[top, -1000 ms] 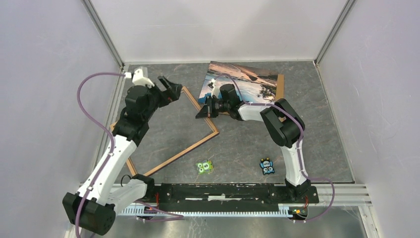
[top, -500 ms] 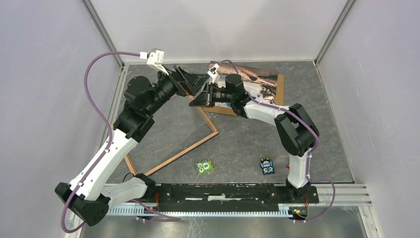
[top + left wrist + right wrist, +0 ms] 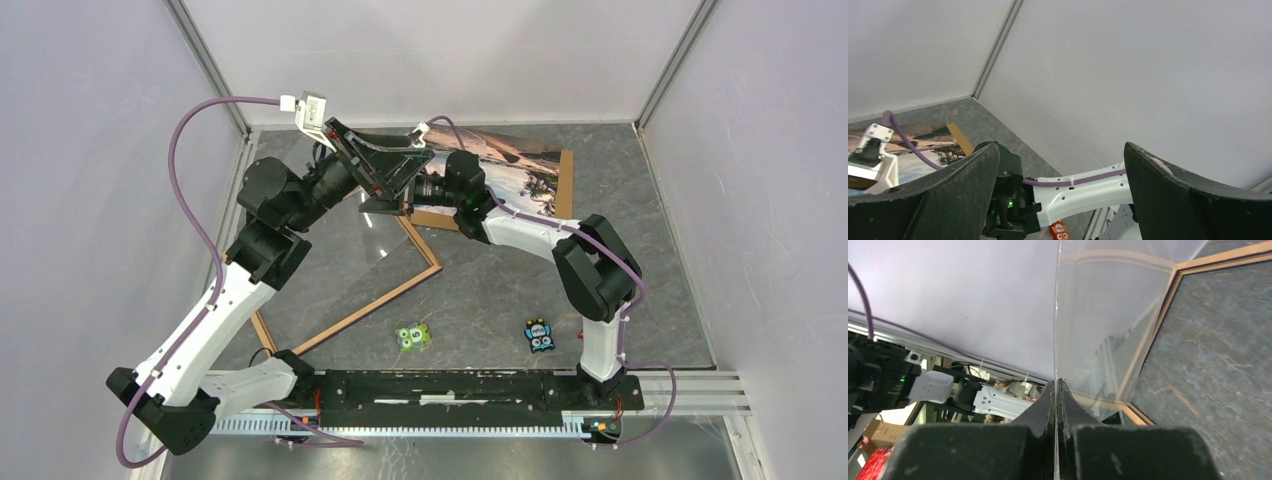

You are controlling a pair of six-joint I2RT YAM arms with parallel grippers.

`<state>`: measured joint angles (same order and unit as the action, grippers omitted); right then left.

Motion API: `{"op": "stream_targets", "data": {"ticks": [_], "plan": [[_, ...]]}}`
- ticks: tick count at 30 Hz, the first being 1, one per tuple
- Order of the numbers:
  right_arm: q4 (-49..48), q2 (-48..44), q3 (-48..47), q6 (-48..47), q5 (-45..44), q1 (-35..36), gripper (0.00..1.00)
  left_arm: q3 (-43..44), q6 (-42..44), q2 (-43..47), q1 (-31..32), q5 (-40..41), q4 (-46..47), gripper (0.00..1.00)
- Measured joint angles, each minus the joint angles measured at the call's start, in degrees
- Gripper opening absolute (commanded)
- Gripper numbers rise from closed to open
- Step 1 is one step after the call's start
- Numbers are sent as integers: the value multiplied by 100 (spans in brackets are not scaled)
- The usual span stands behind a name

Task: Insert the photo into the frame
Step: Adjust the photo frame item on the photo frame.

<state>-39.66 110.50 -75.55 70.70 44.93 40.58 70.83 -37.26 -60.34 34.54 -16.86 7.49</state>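
The right gripper [image 3: 1056, 383] is pinched shut on an upright clear pane [image 3: 1098, 315], with the wide-open left gripper [image 3: 1060, 148] just beside it; both hang over the frame [image 3: 370, 307], and the photo [image 3: 510, 165] lies face-up just right of the 2 grippers, long side left-to-right, nearer the right arm.

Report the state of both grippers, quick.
Left gripper: open, nothing between its fingers.
Right gripper: closed, pinching the edge of a clear pane.
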Motion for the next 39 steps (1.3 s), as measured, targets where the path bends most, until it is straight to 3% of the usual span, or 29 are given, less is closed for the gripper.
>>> {"op": "stream_targets", "data": {"ticks": [13,23,39], "plan": [[-367,94,-398,393,-118,271,0,81,-302,11,57,-151,168,100],[-879,1191,-415,656,-376,389,0,81,-302,-92,57,-186,149,100],[-284,1349,289,-278,-286,-507,0,-299,177,-546,57,-199,-341,100]]}}
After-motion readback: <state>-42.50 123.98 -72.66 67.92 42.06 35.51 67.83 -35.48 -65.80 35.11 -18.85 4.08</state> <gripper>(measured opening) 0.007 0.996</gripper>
